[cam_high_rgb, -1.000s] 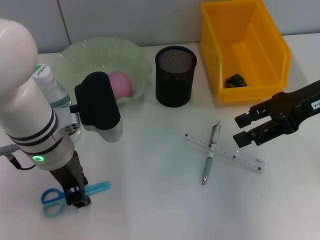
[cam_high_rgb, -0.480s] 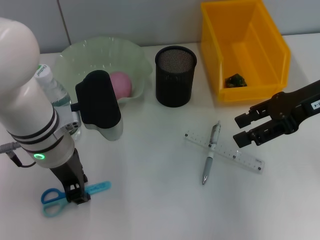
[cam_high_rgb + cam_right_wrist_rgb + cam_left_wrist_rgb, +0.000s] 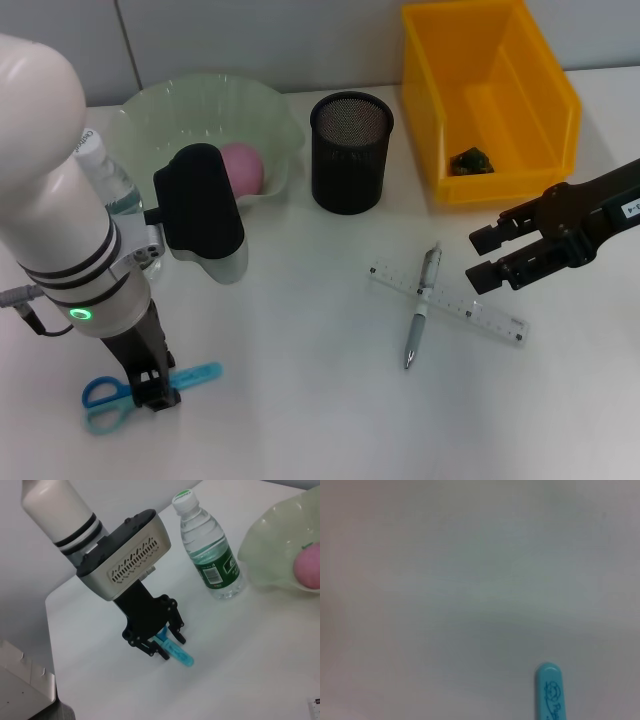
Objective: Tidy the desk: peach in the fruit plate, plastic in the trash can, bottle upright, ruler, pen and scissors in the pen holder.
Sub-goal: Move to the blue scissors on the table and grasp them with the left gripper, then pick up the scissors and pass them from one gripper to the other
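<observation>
Since a second ago, we are seeing almost nothing shift: our left arm's upper body is leaning a touch differently, while the left gripper (image 3: 152, 388) is staying planted over the scissors (image 3: 150, 388) and the right gripper (image 3: 487, 258) is hanging where it was. From the head camera, we are finding the scissors lying flat on the desk (image 3: 300, 400) at the near left, handles toward our left, covered blade pointing toward our right, so the long axis is running roughly across us; the left gripper is coming down on the middle of that axis, and it is plainly the nearer arm, the right gripper hovering well apart, jaws spread and empty, just beside the ruler (image 3: 447, 303) and the pen (image 3: 421, 305) crossing it. The pen holder (image 3: 350, 152) is standing farther back and toward our right. Through the left wrist camera we are seeing only bare desk and the rounded tip of the blade cover, so the blade is reaching past the fingers. From the right wrist camera, the left gripper's fingers (image 3: 177, 633) are straddling the scissors, one on each side; they are probably not yet pinching it, though contact is hard to judge. The bottle (image 3: 209, 547) is standing upright beside the fruit plate (image 3: 270, 545), with the peach (image 3: 307, 568) inside.
</observation>
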Motion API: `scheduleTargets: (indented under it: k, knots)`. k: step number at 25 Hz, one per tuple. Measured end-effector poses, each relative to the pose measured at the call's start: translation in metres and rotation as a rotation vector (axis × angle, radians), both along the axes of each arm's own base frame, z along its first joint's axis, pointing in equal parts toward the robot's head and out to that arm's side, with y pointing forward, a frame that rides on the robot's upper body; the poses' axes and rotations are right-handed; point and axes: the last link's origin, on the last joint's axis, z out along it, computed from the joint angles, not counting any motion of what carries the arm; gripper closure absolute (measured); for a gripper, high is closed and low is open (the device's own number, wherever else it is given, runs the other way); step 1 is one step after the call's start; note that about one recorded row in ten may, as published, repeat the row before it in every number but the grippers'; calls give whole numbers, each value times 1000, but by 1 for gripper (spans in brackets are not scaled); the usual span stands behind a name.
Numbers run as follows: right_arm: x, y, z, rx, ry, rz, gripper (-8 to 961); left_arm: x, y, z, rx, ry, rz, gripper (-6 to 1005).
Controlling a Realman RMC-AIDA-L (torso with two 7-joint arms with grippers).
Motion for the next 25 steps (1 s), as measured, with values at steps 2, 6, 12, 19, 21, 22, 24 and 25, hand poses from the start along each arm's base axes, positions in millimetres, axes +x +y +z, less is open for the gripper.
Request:
scheduleTargets:
  k: [2, 6, 12, 19, 21, 22, 24, 25]
  knots:
    - [0, 0, 0, 0, 0, 0, 191, 0, 0, 0, 0, 0, 0, 647]
    - [0, 0, 0, 1, 0, 0, 191, 0, 0, 0, -1, 0, 1, 664]
    - [0, 0, 0, 0, 0, 0, 192, 0, -1, -1, -3, 1, 3, 689]
    - [0, 0, 0, 3, -1, 0, 192, 2, -2, 1, -9, 0, 5, 777]
    - [0, 1, 1, 3, -2, 0, 192, 5, 0, 4, 1, -15, 14, 776]
    - [0, 1, 1, 3, -2, 0, 192, 7, 1, 5, 6, -29, 24, 776]
    - [0, 1, 1, 2, -2, 0, 192, 13, 4, 11, 15, -70, 51, 776]
    - [0, 0, 1, 2, -2, 0, 192, 18, 5, 14, 17, -106, 73, 776]
